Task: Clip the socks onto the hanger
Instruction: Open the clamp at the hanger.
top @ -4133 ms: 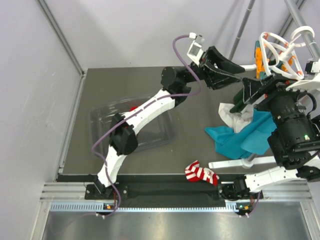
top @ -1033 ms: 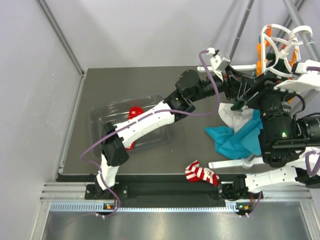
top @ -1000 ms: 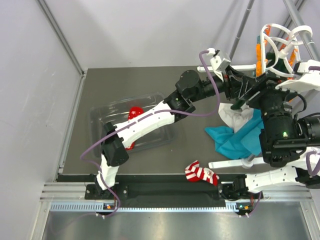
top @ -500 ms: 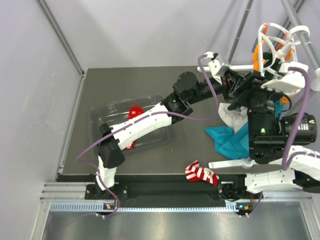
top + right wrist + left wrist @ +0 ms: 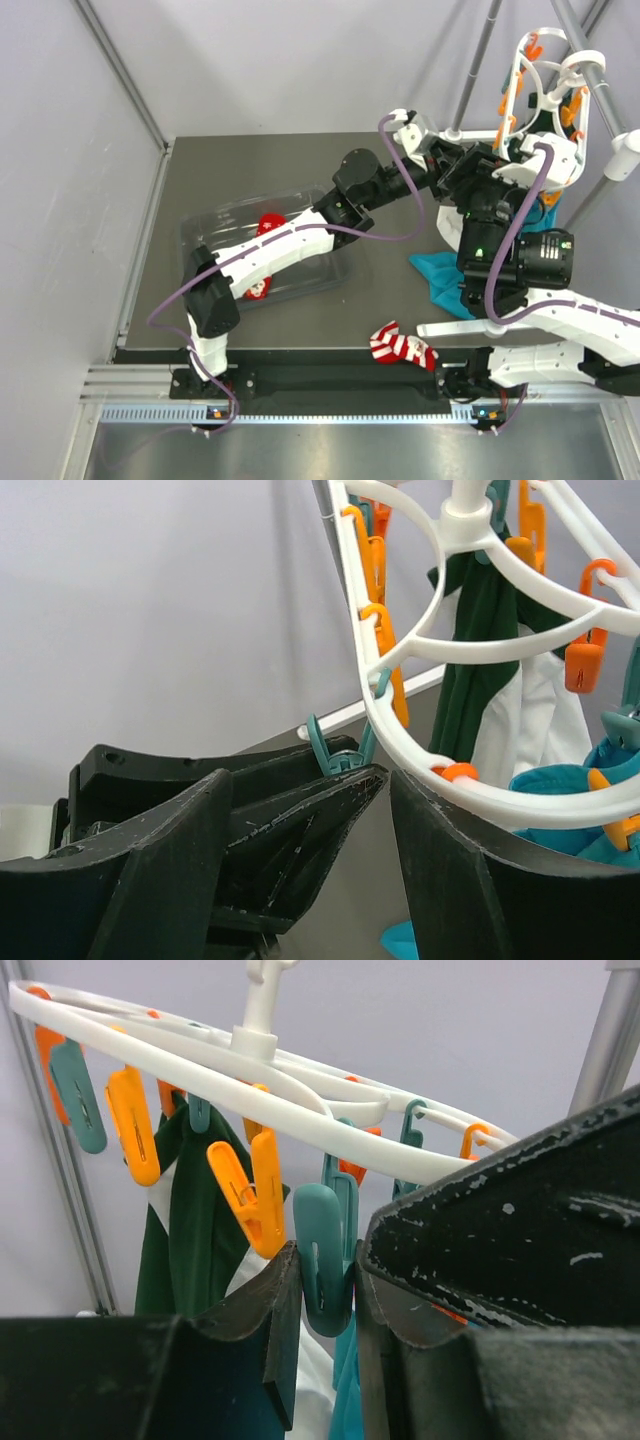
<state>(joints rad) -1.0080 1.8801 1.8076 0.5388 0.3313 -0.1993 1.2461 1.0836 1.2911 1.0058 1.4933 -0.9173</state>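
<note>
Currently: left pincer [image 5: 325, 1268] is closed narrow on a teal peg [image 5: 320, 1222] that dangles from the hanger [image 5: 180, 1065]. One finger presses each flank of the peg. The peg hangs roughly upright and its top is hooked to the white ring.

Right pincer [image 5: 308, 780] stands wide, with nothing between its fingers. Its own camera shows the left pincer and the teal peg in the gap, farther off. The white ring sweeps past just beside its right finger; I cannot tell whether they touch.

The hanger sits high at the far right of the surface [image 5: 250, 170], next to a grey rack pole [image 5: 478, 60], and looks tilted from above. Orange pegs [image 5: 135, 1125] hang along the ring, with a few more teal ones among them. A dark green and white garment [image 5: 190, 1230] hangs under the ring, behind the pegs.

Socks: neither is clipped.
- The striped sock [image 5: 403, 348] lies crumpled on the surface at the near edge, between the two arm bases and closer to the right one.
- The red sock [image 5: 268, 224] lies in a clear tray [image 5: 200, 235] at left centre, partly hidden under the left arm.
- Both are well apart from the hanger.

A teal cloth [image 5: 440, 275] is bunched on the surface below the right arm.
</note>
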